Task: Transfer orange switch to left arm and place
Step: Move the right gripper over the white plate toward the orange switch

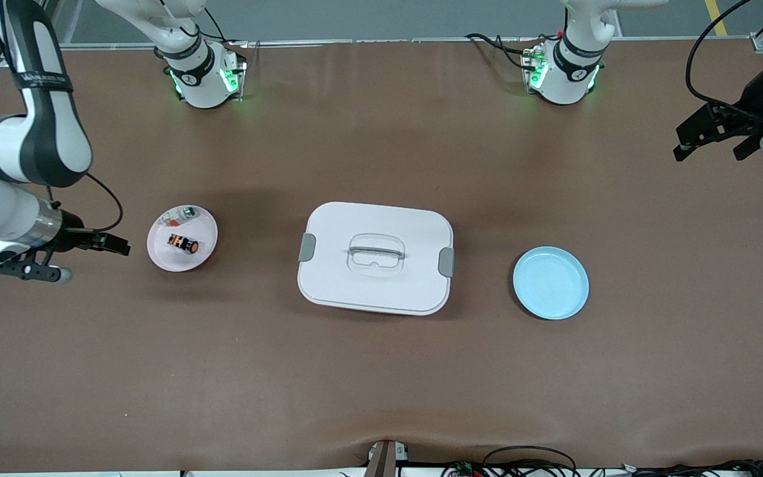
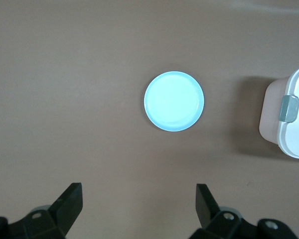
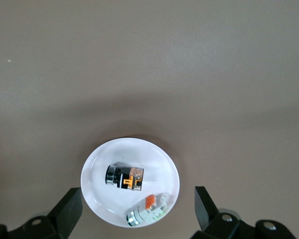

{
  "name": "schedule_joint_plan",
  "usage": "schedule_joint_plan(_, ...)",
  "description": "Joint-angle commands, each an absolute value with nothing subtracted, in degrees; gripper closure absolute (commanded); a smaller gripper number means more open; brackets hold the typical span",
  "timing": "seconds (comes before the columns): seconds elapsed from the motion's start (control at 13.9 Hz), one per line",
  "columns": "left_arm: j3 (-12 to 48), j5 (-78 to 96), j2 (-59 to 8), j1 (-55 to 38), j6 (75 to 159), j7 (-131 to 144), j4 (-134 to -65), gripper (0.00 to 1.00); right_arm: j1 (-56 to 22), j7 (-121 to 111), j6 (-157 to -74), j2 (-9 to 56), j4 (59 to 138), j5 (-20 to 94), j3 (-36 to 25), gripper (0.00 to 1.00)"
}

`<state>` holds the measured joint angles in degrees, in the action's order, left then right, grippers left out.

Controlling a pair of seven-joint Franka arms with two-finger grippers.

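front view, orange switch (image 1: 183, 244) apparently on pink plate (image 1: 204, 228), box (image 1: 375, 258) beside

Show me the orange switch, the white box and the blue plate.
orange switch (image 1: 183, 244), front view, middle of its body
box (image 1: 375, 297), front view, bare lid near its edge
blue plate (image 1: 550, 283), front view, bare inner surface

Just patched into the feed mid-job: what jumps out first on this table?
The big white box in the middle of the table, between a pink plate toward the right arm's end and an empty blue plate toward the left arm's end. On the pink plate lie the orange switch and a small white piece. Both grippers are open: the right gripper beside the pink plate, the left gripper up at its end.
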<state>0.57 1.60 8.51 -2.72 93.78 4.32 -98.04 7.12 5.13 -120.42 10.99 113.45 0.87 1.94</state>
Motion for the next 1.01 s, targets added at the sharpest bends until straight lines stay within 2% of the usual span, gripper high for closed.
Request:
schedule_joint_plan(0.0, 0.9, 1.0, 8.1, -2.7, 92.8, 3.7, -96.8, 0.0, 6.6, 7.7, -127.2, 8.2, 121.4, 1.1, 2.2, 0.0)
schedule_joint_plan(0.29, 1.3, 1.0, 8.1, -2.7, 92.8, 3.8, -96.8, 0.0, 6.2, 7.7, -136.2, 8.5, 128.0, 1.1, 2.3, 0.0)
schedule_joint_plan(0.72, 1.4, 1.0, 8.1, -2.6, 92.8, 3.8, -96.8, 0.0, 4.9, 7.8, -139.7, 10.5, 128.8, 1.1, 2.4, 0.0)
schedule_joint_plan(0.94, 1.5, 1.0, 8.1, -2.6, 92.8, 3.8, -96.8, 0.0, 4.7, 8.3, -146.3, 11.9, 132.1, 1.1, 2.4, 0.0)
